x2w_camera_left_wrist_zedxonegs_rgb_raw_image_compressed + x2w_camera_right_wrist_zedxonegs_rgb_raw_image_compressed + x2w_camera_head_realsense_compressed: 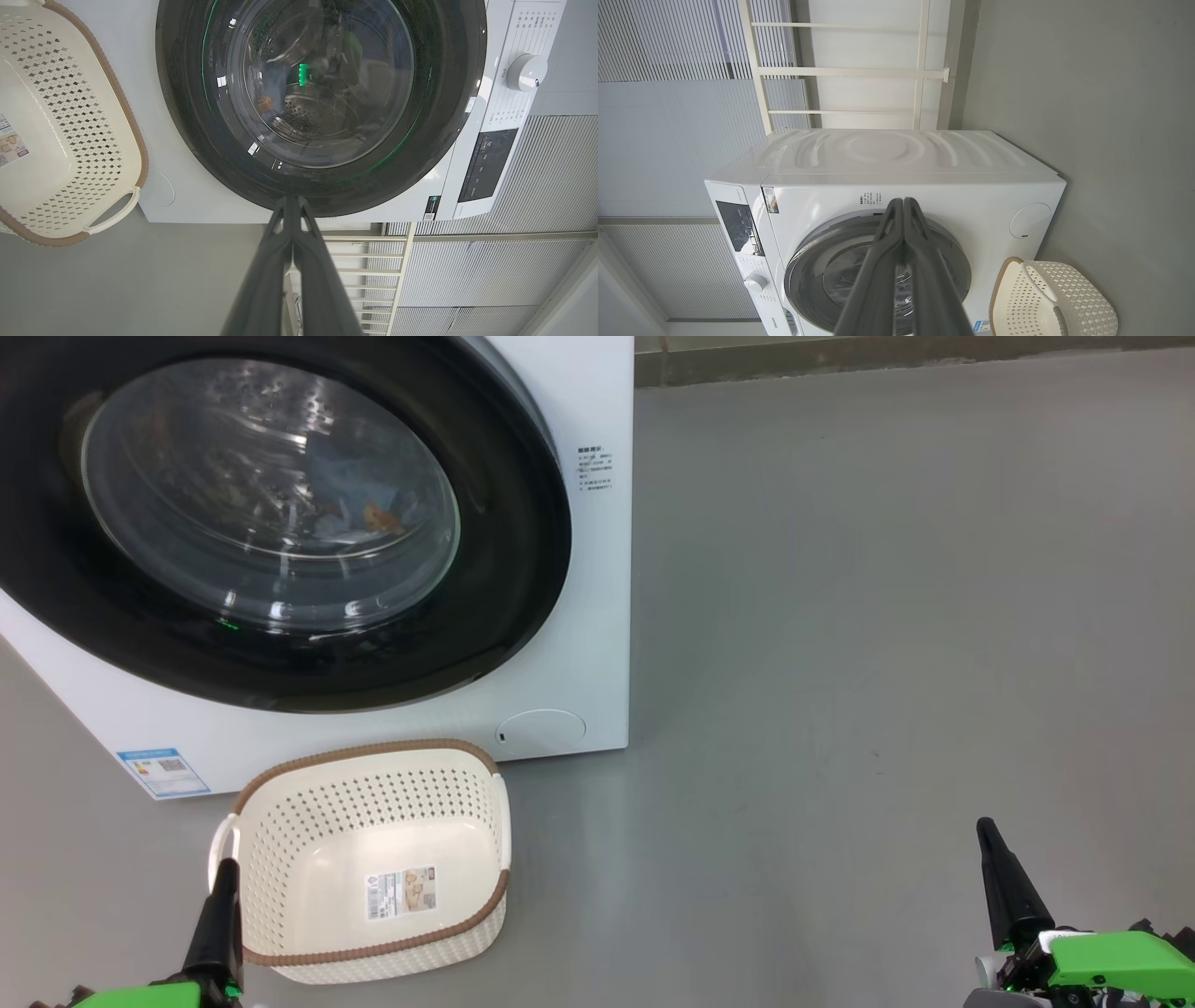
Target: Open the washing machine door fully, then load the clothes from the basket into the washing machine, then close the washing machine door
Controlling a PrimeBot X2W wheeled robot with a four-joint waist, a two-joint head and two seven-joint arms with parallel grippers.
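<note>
Door first: the washing machine door [280,513] sits flush against the front of the washing machine [579,644], black rim all the way round. Through the glass bowl I can make out blue fabric with an orange patch, which looks like the clothes [359,504], though reflections blur it. The basket [308,821] stands on the grey floor [887,616] just in front of the machine, below the door, with its label sticker [401,892] showing on the bottom.

Now my arms. The left gripper [224,870] is down at lower left, its two dark fingers pressed together with nothing between them, the tip right by the basket's white left handle [220,845]; I can't tell if it touches. On the left wrist camera those closed fingers point at the door's black rim. The right gripper [988,831] is at lower right over bare floor, fingers pinched together and empty too, well apart from basket and door.
</note>
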